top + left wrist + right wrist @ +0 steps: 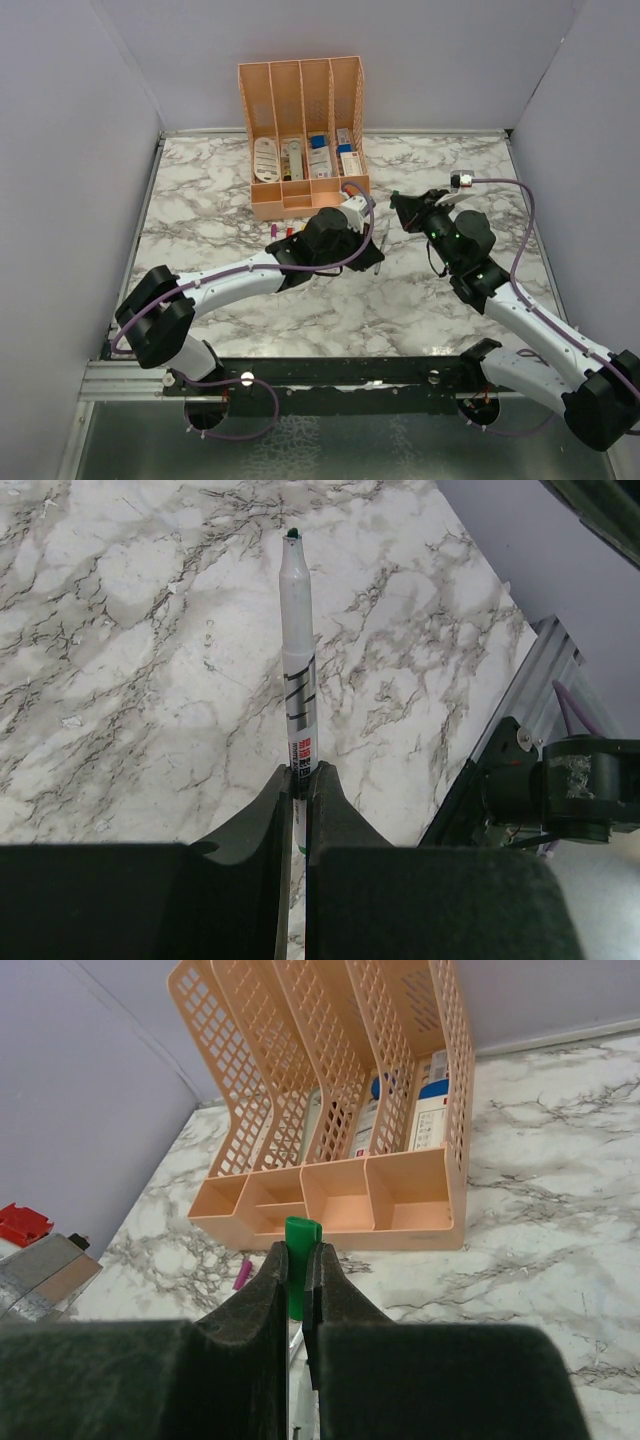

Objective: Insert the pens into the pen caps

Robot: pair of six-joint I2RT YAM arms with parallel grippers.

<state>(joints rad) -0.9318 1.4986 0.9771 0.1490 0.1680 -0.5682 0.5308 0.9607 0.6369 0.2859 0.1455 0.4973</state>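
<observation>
My left gripper (300,776) is shut on the rear of a grey-white pen (298,660). The pen's small green tip (292,533) points away from me above the marble. My right gripper (297,1258) is shut on a green pen cap (301,1245) that sticks up between the fingers and faces the organiser. A purple cap (243,1273) lies on the table in front of the organiser. In the top view the left gripper (368,252) and the right gripper (402,210) are close together at mid-table. Small purple and red pieces (281,231) lie left of them. The other pens are partly hidden.
A peach slotted organiser (300,195) with white boxes and cards stands at the back centre; it also shows in the right wrist view (330,1200). Grey walls enclose the marble table (200,200). An aluminium rail (545,670) runs along the near edge.
</observation>
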